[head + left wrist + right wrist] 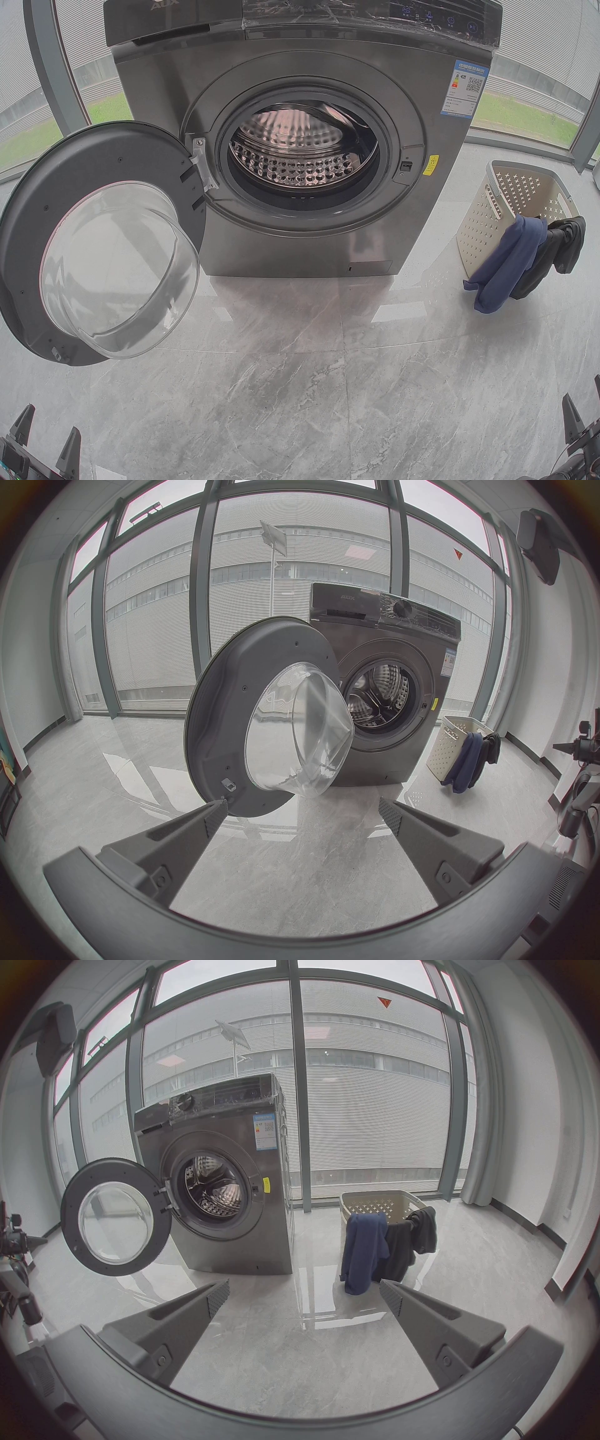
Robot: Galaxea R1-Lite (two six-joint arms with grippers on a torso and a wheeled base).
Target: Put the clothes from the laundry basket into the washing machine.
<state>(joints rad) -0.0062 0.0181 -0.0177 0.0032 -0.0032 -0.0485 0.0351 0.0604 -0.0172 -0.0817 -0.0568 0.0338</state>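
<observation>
A grey washing machine (300, 162) stands ahead with its round door (103, 244) swung wide to the left and its steel drum (303, 153) bare. To its right sits a cream laundry basket (500, 206) with a blue garment (509, 262) and a black garment (559, 247) draped over its front rim. My left gripper (300, 811) is open and empty, low at the near left, far from the machine. My right gripper (303, 1291) is open and empty at the near right, well short of the basket (381, 1200).
Glossy grey marble floor (281, 387) stretches between me and the machine. Tall windows (375, 1085) run behind the machine and basket. The open door juts into the left side of the floor space.
</observation>
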